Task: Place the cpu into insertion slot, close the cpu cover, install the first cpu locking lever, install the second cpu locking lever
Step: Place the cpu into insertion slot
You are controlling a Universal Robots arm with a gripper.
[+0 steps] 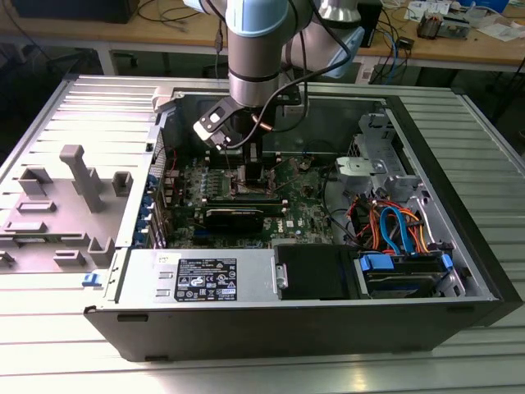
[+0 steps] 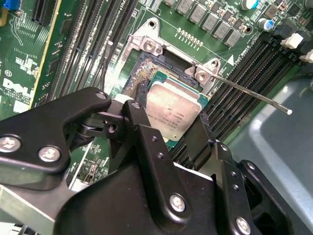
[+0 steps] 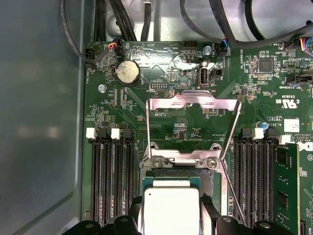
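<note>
From where the exterior view looks, the arm [image 1: 258,49] reaches down into the open computer case [image 1: 459,246] and the gripper [image 1: 246,168] sits low over the green motherboard [image 1: 303,217]. Both wrist views get closer: 2 matte black fingers [image 2: 139,117] pinch the cpu [image 2: 173,105], a flat brushed-silver square, over the dark insertion slot [image 2: 139,76]; I cannot tell if it is seated. The first wrist view adds the thin metal cpu cover [image 3: 193,102] lying open, and a round coin cell [image 3: 127,72]. A wire-thin locking lever [image 2: 244,93] juts out beside the slot
</note>
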